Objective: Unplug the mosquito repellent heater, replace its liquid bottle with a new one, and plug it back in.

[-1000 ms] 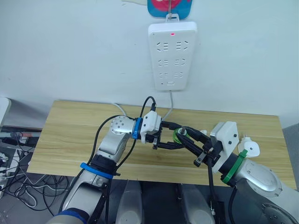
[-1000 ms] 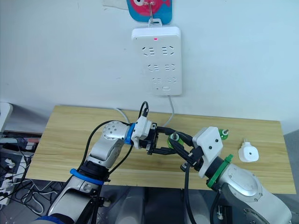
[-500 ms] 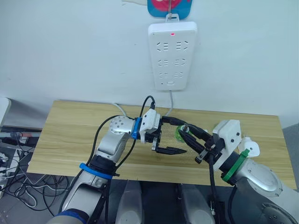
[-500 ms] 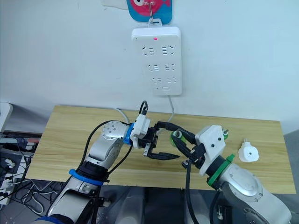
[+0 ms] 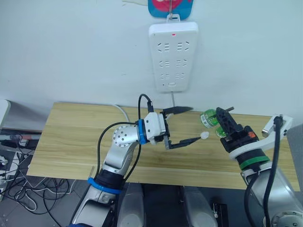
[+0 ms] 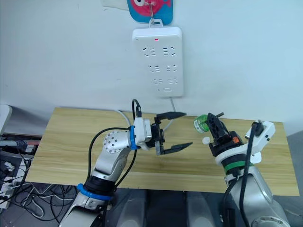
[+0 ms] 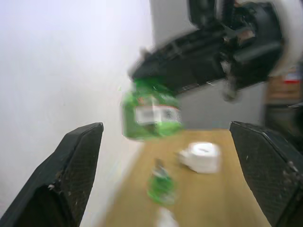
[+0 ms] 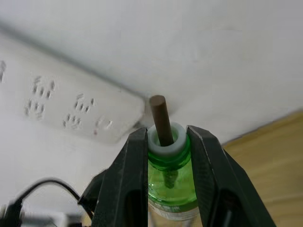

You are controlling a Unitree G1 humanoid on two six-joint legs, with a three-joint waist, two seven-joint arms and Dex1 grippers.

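Observation:
My right gripper (image 5: 220,115) is shut on the neck of a green liquid bottle (image 5: 207,118) and holds it in the air above the table's right part. In the right wrist view the two fingers (image 8: 130,170) clamp the bottle (image 8: 170,189) below its white collar, and a brown wick sticks out. My left gripper (image 5: 187,126) hovers just left of the bottle, wide open and holding nothing. Through the left wrist view I see the held bottle (image 7: 150,111), the white mosquito repellent heater (image 7: 201,156) lying on the table beyond it, and a second green bottle (image 7: 161,187) standing on the wood.
A long white power strip (image 5: 173,56) with a red light hangs on the wall above the wooden table (image 5: 75,132); its cable drops to the table's back edge. A small white piece (image 5: 204,135) lies near my left gripper's lower finger. Cables lie on the floor at the left.
My right gripper has carried the green bottle up and to the right, away from the left gripper. The left gripper has let go, risen a little and spread its fingers wide.

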